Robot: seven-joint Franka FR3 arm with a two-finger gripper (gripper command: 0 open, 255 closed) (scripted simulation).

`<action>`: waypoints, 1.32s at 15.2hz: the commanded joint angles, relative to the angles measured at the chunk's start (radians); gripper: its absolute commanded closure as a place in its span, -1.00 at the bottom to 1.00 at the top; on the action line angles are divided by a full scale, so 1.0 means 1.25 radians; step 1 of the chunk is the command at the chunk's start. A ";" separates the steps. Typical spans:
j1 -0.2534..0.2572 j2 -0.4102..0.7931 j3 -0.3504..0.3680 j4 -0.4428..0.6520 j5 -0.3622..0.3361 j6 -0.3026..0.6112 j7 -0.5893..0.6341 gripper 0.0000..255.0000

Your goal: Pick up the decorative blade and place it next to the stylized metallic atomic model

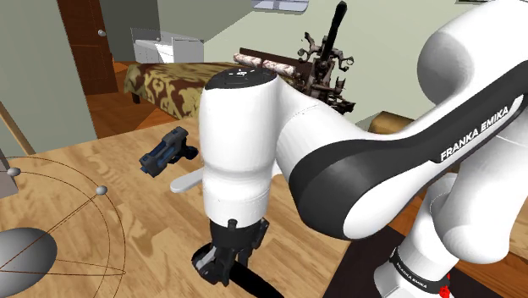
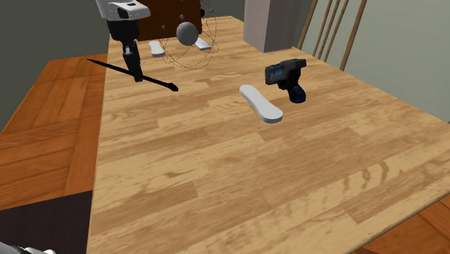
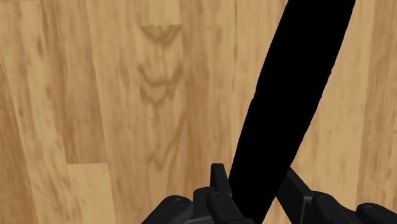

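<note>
The claw (image 3: 254, 191) is clamped on the decorative blade (image 3: 296, 76), its two black fingers pinching the all-black blade near its middle so it juts out on both sides. Blade and claw hang over the far-left corner of the tabletop (image 2: 216, 166) as the second exterior view shows it, and the blade seems to be lifted clear of the wood, with one tip reaching past the left edge. The atomic model (image 2: 187, 32), a grey ball inside thin wire rings, stands near the claw along the far edge. A white oblong piece (image 2: 261, 103) and a dark blue handheld device (image 2: 288, 76) lie close together toward the right edge.

The pick looks done and the carry is in hand. Next comes a short move toward the model, then a lowering just beside its rings without striking them.
</note>
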 commanded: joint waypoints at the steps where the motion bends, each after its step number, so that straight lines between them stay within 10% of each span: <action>1: 0.001 0.013 0.002 -0.012 -0.010 0.021 0.009 1.00; 19: 0.010 0.092 0.001 -0.069 -0.081 0.133 0.062 1.00; 20: 0.010 0.092 0.001 -0.069 -0.081 0.133 0.062 -1.00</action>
